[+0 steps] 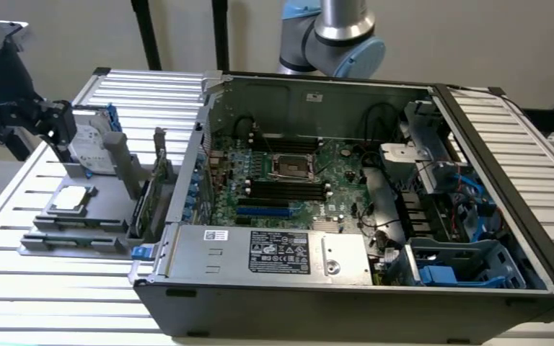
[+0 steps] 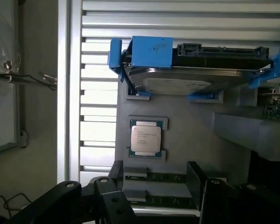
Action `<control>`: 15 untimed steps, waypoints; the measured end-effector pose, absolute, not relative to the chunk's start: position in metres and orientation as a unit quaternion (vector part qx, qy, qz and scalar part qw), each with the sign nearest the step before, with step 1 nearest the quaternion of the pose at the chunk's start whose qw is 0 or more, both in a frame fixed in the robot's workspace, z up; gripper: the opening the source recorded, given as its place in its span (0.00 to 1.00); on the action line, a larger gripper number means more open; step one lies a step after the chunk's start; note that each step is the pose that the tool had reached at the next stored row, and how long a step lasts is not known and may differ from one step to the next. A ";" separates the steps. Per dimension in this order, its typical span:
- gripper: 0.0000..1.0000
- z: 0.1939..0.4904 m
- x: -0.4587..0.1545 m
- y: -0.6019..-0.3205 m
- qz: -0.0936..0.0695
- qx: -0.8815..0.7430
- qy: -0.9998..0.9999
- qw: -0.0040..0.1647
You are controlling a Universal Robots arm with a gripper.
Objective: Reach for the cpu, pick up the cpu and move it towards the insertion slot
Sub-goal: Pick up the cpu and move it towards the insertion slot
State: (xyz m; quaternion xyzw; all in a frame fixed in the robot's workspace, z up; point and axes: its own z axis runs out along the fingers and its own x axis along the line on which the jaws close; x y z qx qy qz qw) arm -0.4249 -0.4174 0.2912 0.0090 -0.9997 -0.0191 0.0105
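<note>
One gripper [image 2: 154, 171]: released, jaws stood wide apart, nothing held, above the cpu [image 2: 146, 137].
cpu: lay flat in grey fixture [image 1: 109, 209], near the upright hard drive [image 1: 89, 144].
insertion slot [image 1: 293, 167]: sat on the green motherboard [image 1: 343, 160] inside the open case [image 1: 354, 90], well apart from cpu.
</note>
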 end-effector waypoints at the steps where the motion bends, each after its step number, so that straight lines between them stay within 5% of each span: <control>1: 0.65 0.289 -0.425 -0.417 -0.019 0.009 -1.000 0.011; 15: 0.65 0.264 -0.429 -0.417 -0.019 0.009 -1.000 0.010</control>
